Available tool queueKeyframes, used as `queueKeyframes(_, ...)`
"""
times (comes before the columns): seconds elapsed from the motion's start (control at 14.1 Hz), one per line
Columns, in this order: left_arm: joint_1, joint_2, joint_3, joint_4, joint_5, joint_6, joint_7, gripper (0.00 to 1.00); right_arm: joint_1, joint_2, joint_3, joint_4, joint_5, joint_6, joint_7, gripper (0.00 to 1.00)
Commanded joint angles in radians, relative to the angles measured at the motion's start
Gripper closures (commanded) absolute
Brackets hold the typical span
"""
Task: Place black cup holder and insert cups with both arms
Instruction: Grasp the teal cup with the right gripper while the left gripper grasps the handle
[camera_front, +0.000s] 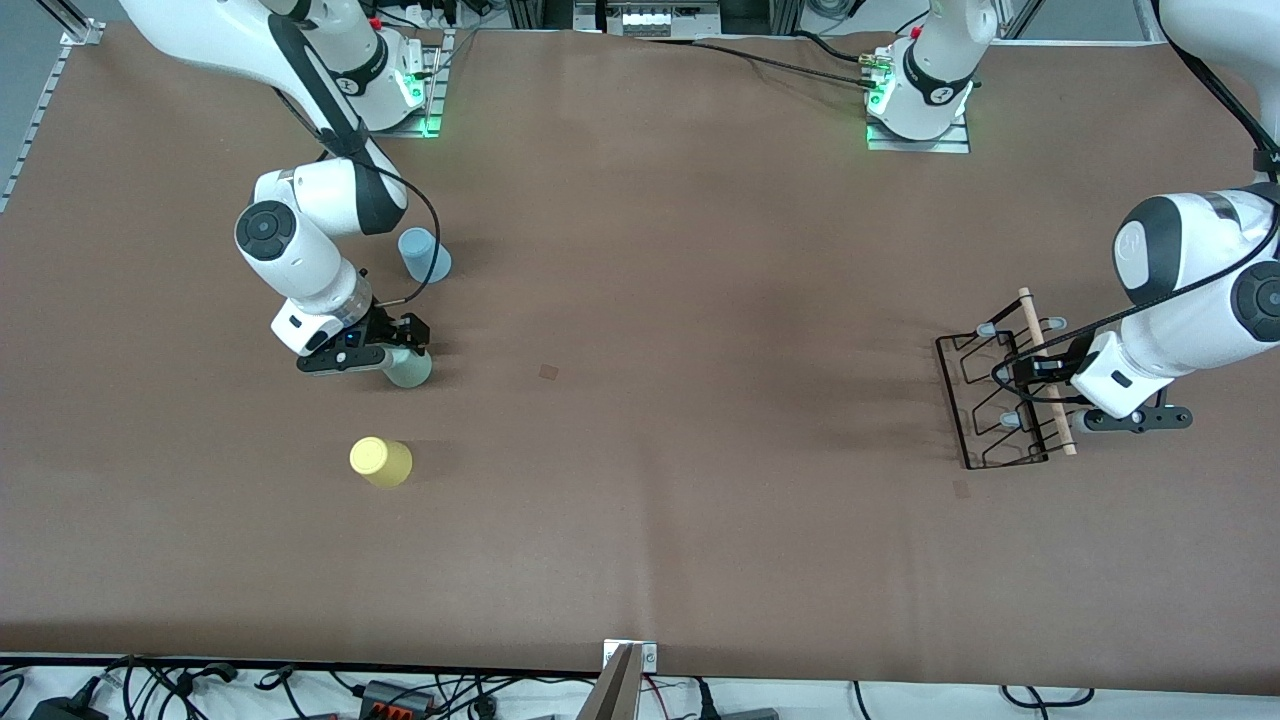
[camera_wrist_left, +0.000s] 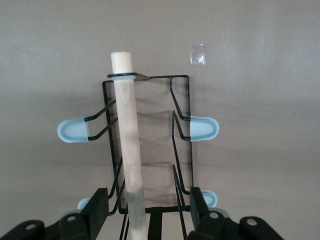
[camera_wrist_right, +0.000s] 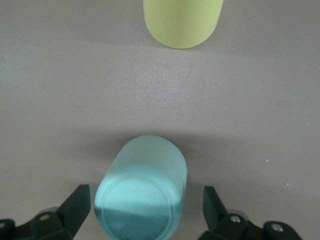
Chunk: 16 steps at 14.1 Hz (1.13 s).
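Note:
The black cup holder stands toward the left arm's end of the table, its wooden rod on top. My left gripper is open at the rack. In the left wrist view the rod runs between my open fingers, with capped pegs to either side. My right gripper is open around the pale grey-green cup. In the right wrist view this cup stands base up between the fingers, with a gap on each side. The light blue cup stands farther from the front camera. The yellow cup stands nearer and also shows in the right wrist view.
A brown cover spans the table. A small clear scrap lies on it beside the rack, and a small mark near the middle. The arm bases stand along the edge farthest from the front camera. Cables lie past the nearest edge.

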Motion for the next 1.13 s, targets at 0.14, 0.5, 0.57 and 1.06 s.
queueKeyframes(0.14, 0.006, -0.009, -0.004, -0.027, 0.019, 0.014, -0.017, 0.43, 0.008, -0.007, -0.005, -0.016, 0.007, 0.02, 0.008, 0.0)
queueKeyframes(0.5, 0.009, -0.006, 0.003, -0.028, 0.02, 0.011, -0.013, 0.68, 0.008, -0.001, -0.005, -0.016, 0.007, 0.028, 0.008, 0.0)
queueKeyframes(0.57, 0.011, -0.006, 0.004, -0.028, 0.019, 0.009, -0.007, 0.74, 0.008, -0.001, -0.005, -0.015, 0.007, 0.028, 0.008, 0.0)
queueKeyframes(1.06, 0.011, -0.019, -0.004, 0.019, 0.019, -0.084, -0.006, 0.95, 0.008, -0.002, -0.005, -0.015, 0.007, 0.028, 0.006, 0.0)
